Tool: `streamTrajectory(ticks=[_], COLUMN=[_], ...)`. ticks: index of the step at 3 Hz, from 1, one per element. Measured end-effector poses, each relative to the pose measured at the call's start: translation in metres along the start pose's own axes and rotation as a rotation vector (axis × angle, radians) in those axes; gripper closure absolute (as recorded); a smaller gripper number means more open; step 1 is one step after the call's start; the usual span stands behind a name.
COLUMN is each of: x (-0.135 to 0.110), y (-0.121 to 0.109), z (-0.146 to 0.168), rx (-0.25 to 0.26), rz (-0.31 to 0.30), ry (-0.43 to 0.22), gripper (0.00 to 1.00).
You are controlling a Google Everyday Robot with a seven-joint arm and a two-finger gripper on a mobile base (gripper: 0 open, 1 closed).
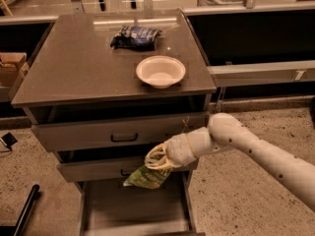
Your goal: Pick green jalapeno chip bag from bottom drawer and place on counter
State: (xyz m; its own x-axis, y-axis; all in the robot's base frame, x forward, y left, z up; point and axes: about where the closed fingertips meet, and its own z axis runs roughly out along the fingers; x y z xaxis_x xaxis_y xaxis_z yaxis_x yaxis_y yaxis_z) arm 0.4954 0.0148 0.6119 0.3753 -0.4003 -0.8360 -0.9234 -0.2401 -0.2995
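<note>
A grey metal three-drawer cabinet is seen from above and in front. A white jointed robot arm (256, 149) reaches in from the right. Its two-finger gripper (158, 160) hangs in front of the middle drawer, above the open bottom drawer (133, 208), the lowest and deepest one, with a plain grey floor.

The pale yellowish fingers (153, 154) are closed on the upper end of a small crinkly green jalapeno chip bag (146, 177). The bag dangles in mid-air, clear of the drawer floor and below the cabinet's top.

The glossy dark grey-brown counter (78, 65) that forms the cabinet's top holds a shallow round white bowl (161, 71) near its front right. A crumpled dark blue bag (135, 37) lies further back. The two are apart.

Progress, judged from this view: the bag is grasped and lifted out of the drawer, so the pick looks done. Raising it past the two upper drawers (118, 132) and setting it on a bare part of the counter remains.

The bag's long axis runs on a slant, from the gripper at upper right down to a free corner pointing lower left. Its printed face is turned toward the viewer.
</note>
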Motion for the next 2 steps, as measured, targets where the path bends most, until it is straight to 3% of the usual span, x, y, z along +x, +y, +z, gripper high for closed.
streamTrajectory(ticks=[1,2], x=[-0.076,-0.129], y=[-0.010,-0.032], z=[0.012,0.026], rx=[-0.023,-0.025], rz=[-0.045,-0.089], ry=[0.026,0.059], gripper=[1.00,1.00])
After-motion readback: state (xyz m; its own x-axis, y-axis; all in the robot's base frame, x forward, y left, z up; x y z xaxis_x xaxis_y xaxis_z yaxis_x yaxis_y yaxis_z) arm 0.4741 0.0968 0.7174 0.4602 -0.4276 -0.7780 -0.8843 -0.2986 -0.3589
